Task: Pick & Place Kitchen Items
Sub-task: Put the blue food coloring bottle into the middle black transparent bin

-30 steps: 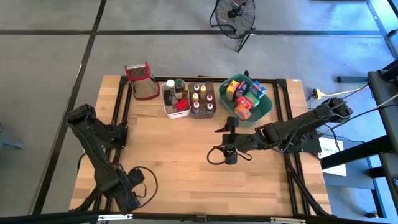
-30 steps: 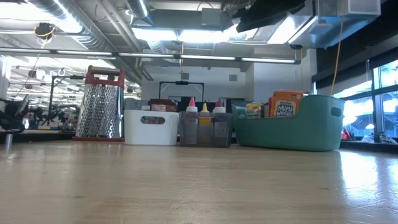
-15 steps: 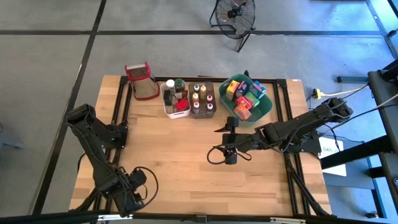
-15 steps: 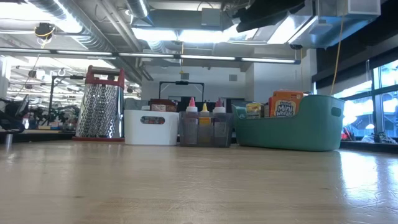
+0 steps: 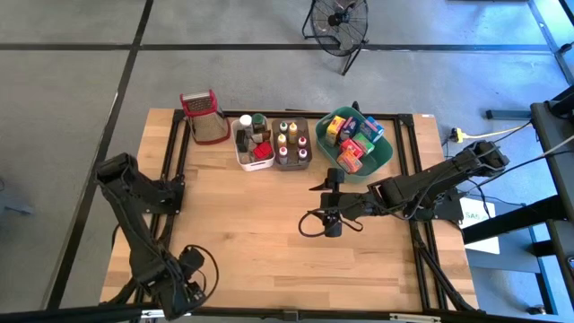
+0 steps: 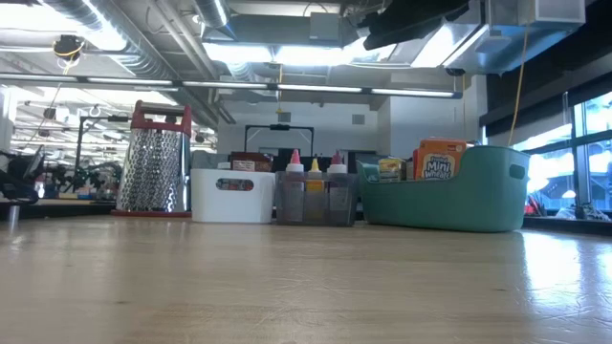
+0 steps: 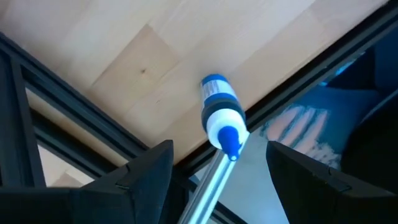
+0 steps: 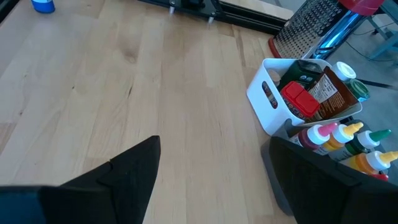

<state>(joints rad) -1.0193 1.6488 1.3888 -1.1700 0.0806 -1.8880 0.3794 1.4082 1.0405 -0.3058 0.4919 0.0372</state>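
I see the wooden table (image 5: 260, 215) with the teal bin (image 5: 381, 157) of small boxes (image 5: 352, 144) at its far right, the white bin (image 5: 242, 154) of jars (image 8: 308, 90) and the brown bin's squeeze bottles (image 5: 291, 142) left of it. My right gripper (image 5: 321, 205) hangs over the middle, fingers apart and empty. My left gripper (image 5: 175, 289) sits at the near left edge, fingers apart, empty.

Pale smooth wood table (image 5: 260, 224), perforated steel grater (image 6: 152, 170), matt plastic bins (image 6: 457, 196)
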